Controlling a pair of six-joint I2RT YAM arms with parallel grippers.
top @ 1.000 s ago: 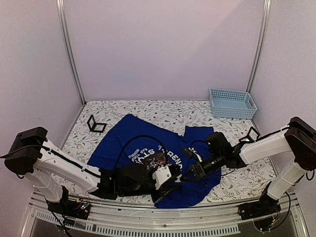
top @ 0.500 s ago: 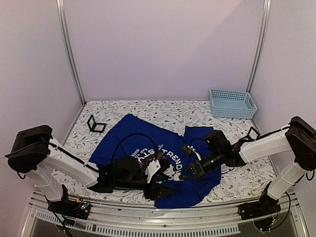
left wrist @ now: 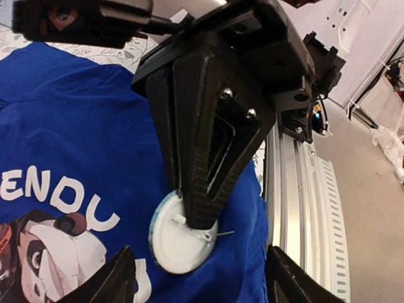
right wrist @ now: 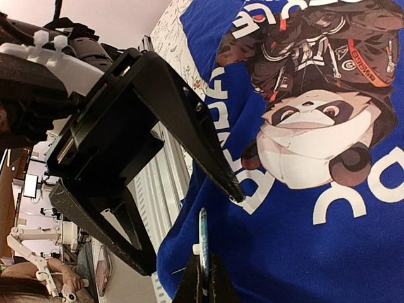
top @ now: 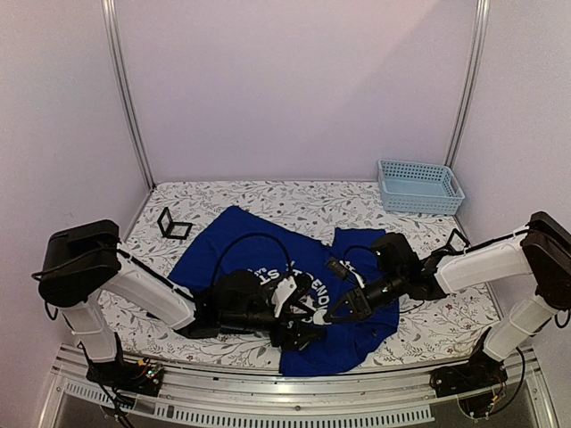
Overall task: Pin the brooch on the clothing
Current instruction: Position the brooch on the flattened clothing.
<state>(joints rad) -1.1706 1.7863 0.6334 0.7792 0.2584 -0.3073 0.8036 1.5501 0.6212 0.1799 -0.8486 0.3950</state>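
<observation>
Brooch (left wrist: 180, 243): white disc, lower centre of the left wrist view, pinched by the clamped right gripper (right wrist: 203, 268), at the blue T-shirt (left wrist: 76, 139) just right of the panda print (left wrist: 63, 252). Left gripper (left wrist: 202, 281): jaws spread, holding nothing. Risk: unsupported cloth may bunch under the push, so the pin (left wrist: 222, 233) skids instead of piercing. Unclear: pin mostly hidden behind the right gripper; whether it has entered fabric cannot be told.

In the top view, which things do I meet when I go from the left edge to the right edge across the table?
First the black frame → left gripper → right gripper → basket. The T-shirt spans the middle, so I give it no place in the order.
</observation>
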